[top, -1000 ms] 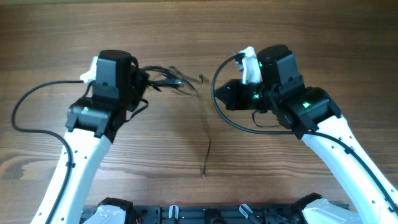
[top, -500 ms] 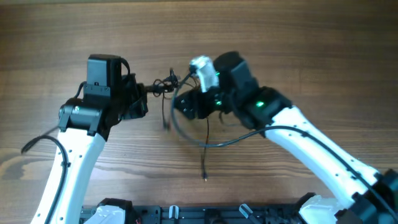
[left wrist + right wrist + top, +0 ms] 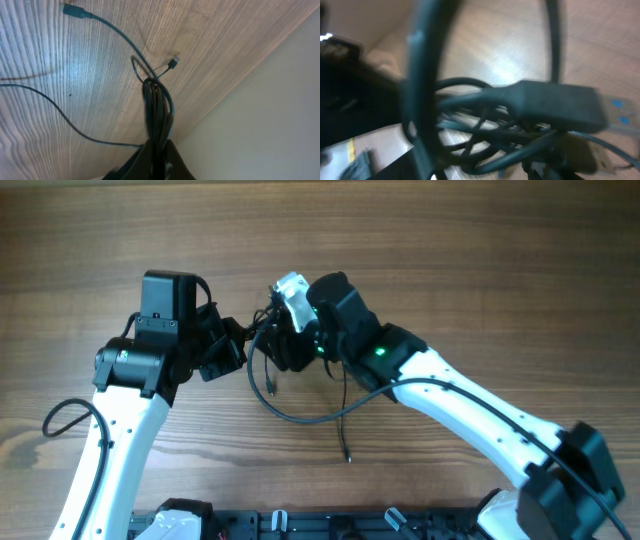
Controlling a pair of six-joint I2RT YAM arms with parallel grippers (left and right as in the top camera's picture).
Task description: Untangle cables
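— Near the middle of the table (image 3: 500,250), what had changed?
— The right arm had swung in from the far right. A second before, it stood well apart from the left arm. Now the right gripper (image 3: 274,348) sat right against the cable bundle (image 3: 258,332) that the left gripper (image 3: 230,348) held.
— Was the left one really holding it?
— Yes. In its wrist view the left gripper (image 3: 157,149) was pinched tight on the cable bundle (image 3: 156,102), several strands gathered into one dark rope. A lead ending in a teal plug (image 3: 71,9) and a small connector (image 3: 173,62) ran out beyond it over the wood.
— And the right one?
— I couldn't tell. Its camera was nearly inside the knot, with a blurred USB plug (image 3: 555,107) across the frame and strands behind it. The fingers weren't clear there, and overhead the wrist hid them.
— Had anything else moved?
— The thin tail (image 3: 347,452) trailing toward the near edge had shifted a little to the right, so I judged the bundle was being tugged. The thick dark loop (image 3: 300,416) under the right arm had come along too. I took that to be the arm's own lead, not part of the tangle.
— What did that mean for the job?
— Both arms were at the knot, one anchoring it and the other placed to pick out a strand. Nothing looked freed yet.
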